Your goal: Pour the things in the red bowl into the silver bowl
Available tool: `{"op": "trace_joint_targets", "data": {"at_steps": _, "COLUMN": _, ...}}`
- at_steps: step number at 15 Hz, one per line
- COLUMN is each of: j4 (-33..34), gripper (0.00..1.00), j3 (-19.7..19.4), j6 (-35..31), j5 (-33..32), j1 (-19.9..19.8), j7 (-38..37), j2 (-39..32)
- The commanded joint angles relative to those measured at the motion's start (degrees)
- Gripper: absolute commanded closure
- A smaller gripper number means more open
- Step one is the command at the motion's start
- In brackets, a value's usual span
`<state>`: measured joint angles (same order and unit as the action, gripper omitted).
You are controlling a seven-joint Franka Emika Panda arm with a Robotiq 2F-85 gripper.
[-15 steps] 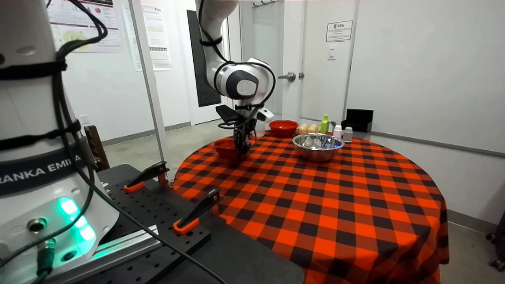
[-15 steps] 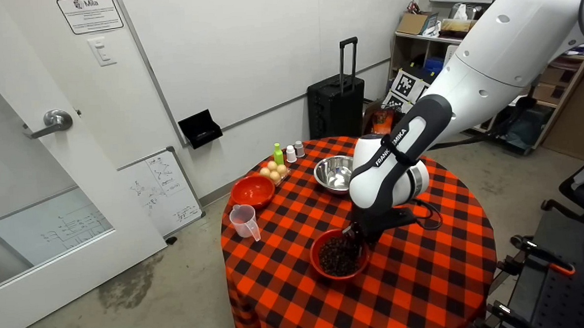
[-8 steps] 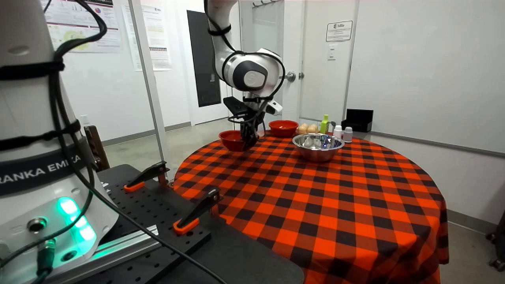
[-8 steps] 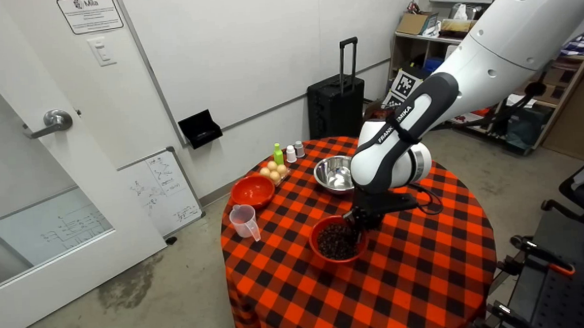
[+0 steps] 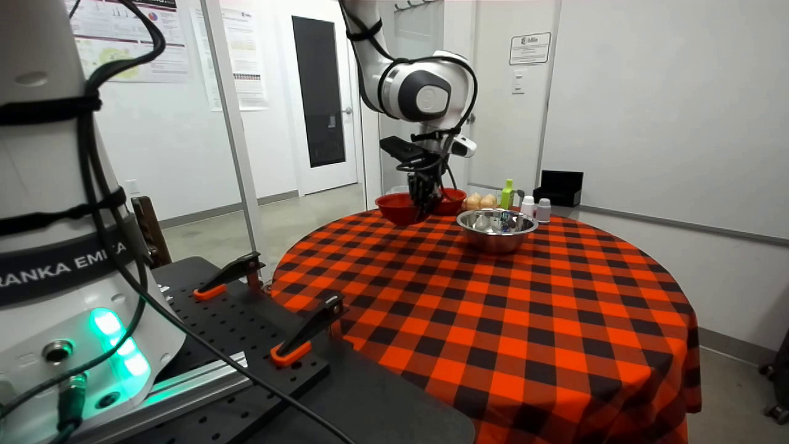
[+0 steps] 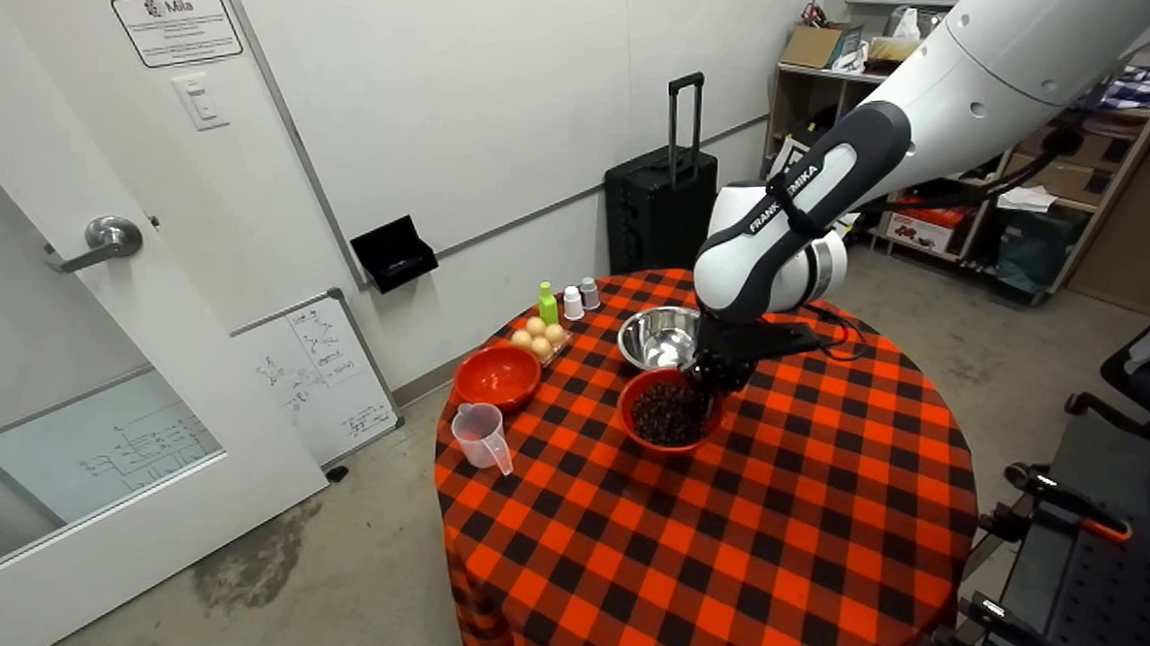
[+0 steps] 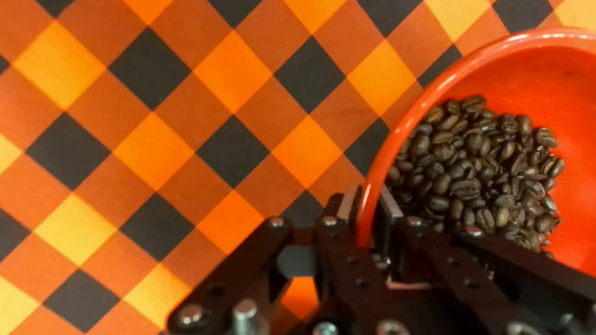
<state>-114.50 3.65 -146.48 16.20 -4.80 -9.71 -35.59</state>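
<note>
My gripper (image 7: 369, 207) is shut on the rim of the red bowl (image 7: 554, 79), with one finger inside and one outside. The bowl holds dark coffee beans (image 7: 475, 172) and looks about level, raised above the table. The red bowl also shows in both exterior views (image 5: 396, 209) (image 6: 628, 416), partly hidden by the gripper (image 5: 425, 206). The silver bowl (image 5: 493, 242) stands on the table and looks empty in an exterior view (image 6: 642, 339). There the held bowl's rim overlaps its near edge; in the other angle a gap shows between them. The silver bowl is out of the wrist view.
Another red bowl (image 6: 497, 377), empty, stands near the table edge, with a clear measuring cup (image 6: 479, 432) beside it. Eggs (image 6: 539, 340), a green bottle (image 6: 547, 307) and two small shakers (image 6: 572, 306) stand along the back edge of the checkered table (image 6: 564, 518).
My gripper has lifted the red bowl off the table and carried it toward the silver bowl. The beans have stayed in it. The silver bowl has not moved.
</note>
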Motion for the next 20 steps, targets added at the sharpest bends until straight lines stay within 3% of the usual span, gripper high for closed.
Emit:
{"op": "trace_joint_targets", "data": {"at_steps": 1, "j4": 6.98, "gripper": 0.97, "j3": -2.57, "j6": 6.58, "j5": -2.63, "j1": 1.21, "j7": -0.54, "j2": -0.3}}
{"op": "trace_joint_targets", "data": {"at_steps": 10, "j4": 26.28, "gripper": 0.97, "j3": -8.52, "j6": 18.24, "j5": -8.41, "j1": 1.02, "j7": -3.58, "j2": -5.48}}
{"op": "trace_joint_targets", "data": {"at_steps": 20, "j4": 42.22, "gripper": 0.97, "j3": -17.86, "j6": 19.52, "j5": -21.24, "j1": 3.36, "j7": -12.72, "j2": -16.9}}
